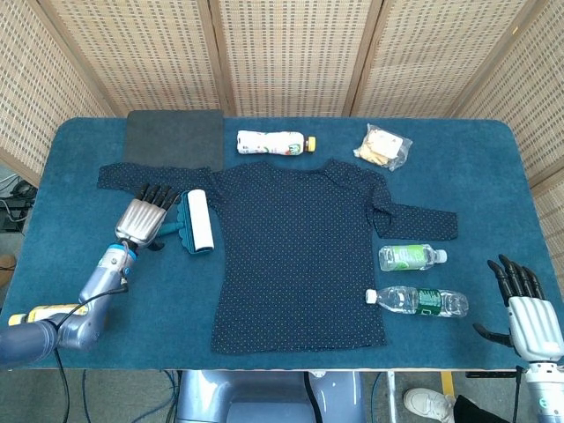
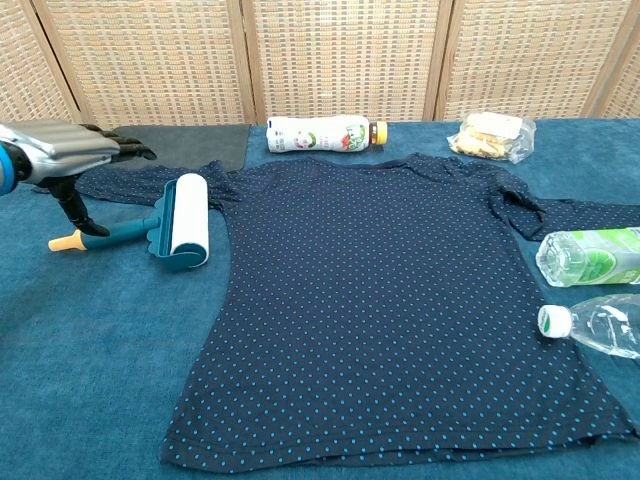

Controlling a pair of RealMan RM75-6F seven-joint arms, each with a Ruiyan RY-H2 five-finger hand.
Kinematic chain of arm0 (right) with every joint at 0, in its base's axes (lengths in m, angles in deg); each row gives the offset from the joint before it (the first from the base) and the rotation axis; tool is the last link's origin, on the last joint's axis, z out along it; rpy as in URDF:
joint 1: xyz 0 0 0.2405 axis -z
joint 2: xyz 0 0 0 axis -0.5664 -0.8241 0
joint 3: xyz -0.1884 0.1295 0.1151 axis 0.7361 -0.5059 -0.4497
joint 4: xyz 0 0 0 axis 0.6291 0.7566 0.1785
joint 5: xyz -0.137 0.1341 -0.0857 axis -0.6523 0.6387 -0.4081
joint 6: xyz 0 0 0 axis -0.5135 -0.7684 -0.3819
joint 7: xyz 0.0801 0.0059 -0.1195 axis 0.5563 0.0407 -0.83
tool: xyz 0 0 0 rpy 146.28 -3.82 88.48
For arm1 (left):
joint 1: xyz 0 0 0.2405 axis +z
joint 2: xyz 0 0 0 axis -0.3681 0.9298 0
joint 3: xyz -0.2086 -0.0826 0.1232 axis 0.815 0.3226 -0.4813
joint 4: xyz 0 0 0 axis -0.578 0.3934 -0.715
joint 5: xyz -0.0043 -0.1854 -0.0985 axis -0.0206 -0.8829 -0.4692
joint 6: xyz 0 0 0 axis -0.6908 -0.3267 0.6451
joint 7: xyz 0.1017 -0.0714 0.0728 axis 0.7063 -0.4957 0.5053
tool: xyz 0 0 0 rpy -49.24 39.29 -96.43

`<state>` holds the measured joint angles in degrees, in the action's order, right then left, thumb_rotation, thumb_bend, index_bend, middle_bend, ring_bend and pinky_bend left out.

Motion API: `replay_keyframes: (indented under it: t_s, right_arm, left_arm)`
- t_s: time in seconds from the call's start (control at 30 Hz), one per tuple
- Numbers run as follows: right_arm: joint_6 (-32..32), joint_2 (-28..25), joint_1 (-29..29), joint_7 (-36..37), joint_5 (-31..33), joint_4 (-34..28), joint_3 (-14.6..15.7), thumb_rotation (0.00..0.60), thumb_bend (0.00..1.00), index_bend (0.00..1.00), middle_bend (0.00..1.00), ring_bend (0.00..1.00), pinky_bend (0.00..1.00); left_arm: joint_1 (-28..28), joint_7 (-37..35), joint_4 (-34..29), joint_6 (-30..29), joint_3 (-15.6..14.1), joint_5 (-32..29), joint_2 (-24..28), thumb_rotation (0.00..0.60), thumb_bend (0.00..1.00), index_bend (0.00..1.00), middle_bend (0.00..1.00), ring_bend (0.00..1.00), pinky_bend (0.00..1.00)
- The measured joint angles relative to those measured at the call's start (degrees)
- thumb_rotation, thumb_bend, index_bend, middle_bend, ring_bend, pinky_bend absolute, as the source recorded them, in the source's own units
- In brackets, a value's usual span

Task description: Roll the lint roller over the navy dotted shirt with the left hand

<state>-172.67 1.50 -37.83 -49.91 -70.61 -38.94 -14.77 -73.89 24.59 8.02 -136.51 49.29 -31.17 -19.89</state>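
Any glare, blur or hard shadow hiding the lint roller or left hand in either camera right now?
Head view: even, soft light, no glare; the white-drum teal lint roller and the silver left hand are sharp. Chest view: roller crisp on the blue tablecloth; the left hand is cut by the frame edge, faint shadow beneath, no motion blur.

One shirt [image 1: 300,256], one lint roller [image 1: 197,220], four bottles (two clear [image 1: 411,257] [image 1: 418,301], two printed [image 1: 274,142]), one snack bag [image 1: 383,146], one dark mat [image 1: 173,137]
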Motion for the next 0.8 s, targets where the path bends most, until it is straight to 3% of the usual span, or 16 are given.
replay_keyframes:
  t_s: [0.23, 0.37, 0.6, 0.8]
  right_arm:
    - [-1.3, -0.9, 0.3, 0.6, -0.2, -0.8, -0.6, 0.6, 0.08, 0.0, 0.0, 0.0, 0.0]
    - [-1.3, -1.1, 0.3, 0.9, 0.2, -0.9, -0.8, 0.6, 0.08, 0.0, 0.0, 0.0, 0.0]
    - [-2.1, -1.5, 0.4, 1.3, -0.3, -1.3, -1.0, 0.6, 0.08, 0.0, 0.0, 0.0, 0.0]
    - [-2.9, -2.0, 0.7, 1.5, -1.3, -1.9, -0.8, 0.6, 0.08, 0.0, 0.0, 0.0, 0.0]
  left_arm:
    - [14.2, -9.6, -8.0, -20.9, -2.3, 14.1, 2.4, 0.6, 0.2, 0.0, 0.0, 0.0, 0.0]
    - [22.6, -13.5, -10.8, -28.8, -4.2, 20.3, 3.4, 0.6, 0.2, 0.0, 0.0, 0.0, 0.0]
    - [31.5, -17.9, -12.3, -36.1, -7.0, 27.4, 5.9, 0.6, 0.2, 0.0, 0.0, 0.0, 0.0]
    - [36.2, -21.2, -11.2, -37.9, -7.0, 30.6, 7.7, 0.6, 0.2, 0.0, 0.0, 0.0, 0.0]
